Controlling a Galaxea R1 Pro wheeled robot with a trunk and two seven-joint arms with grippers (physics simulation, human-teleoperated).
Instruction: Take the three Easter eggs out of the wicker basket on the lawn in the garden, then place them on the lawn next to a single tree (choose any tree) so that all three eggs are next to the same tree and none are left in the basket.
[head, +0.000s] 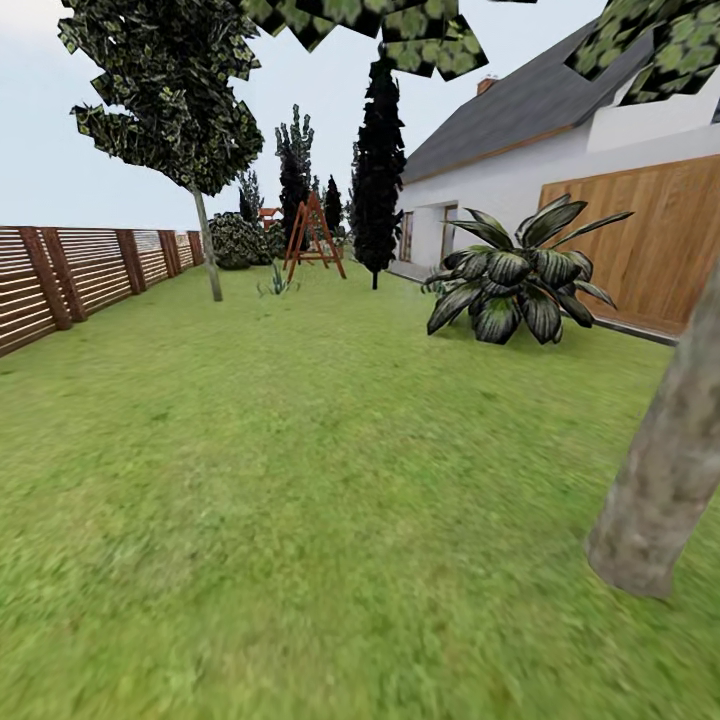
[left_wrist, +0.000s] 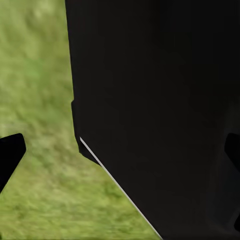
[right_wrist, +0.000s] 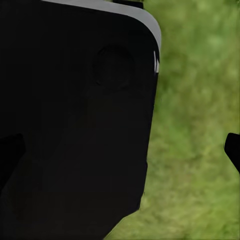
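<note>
The lawn (head: 300, 500) spreads out wide and green ahead of me. A tree's grey-brown leaning trunk (head: 660, 470) rises close at the right, with dark leaf patches overhead. A second tree (head: 207, 250) with a thin trunk stands farther off at the left, by the fence. The wicker basket and the Easter eggs are out of view. My left gripper (left_wrist: 120, 155) hangs open over grass beside the robot's black body, its fingertips (left_wrist: 7, 155) far apart. My right gripper (right_wrist: 120, 150) is likewise open above the grass with nothing between its fingers.
A slatted wooden fence (head: 60, 280) runs along the left. A striped agave plant (head: 515, 280) sits at the right before a white house (head: 520, 180) and a wooden wall (head: 650, 240). A swing frame (head: 315, 235) and a dark cypress (head: 378, 160) stand far back.
</note>
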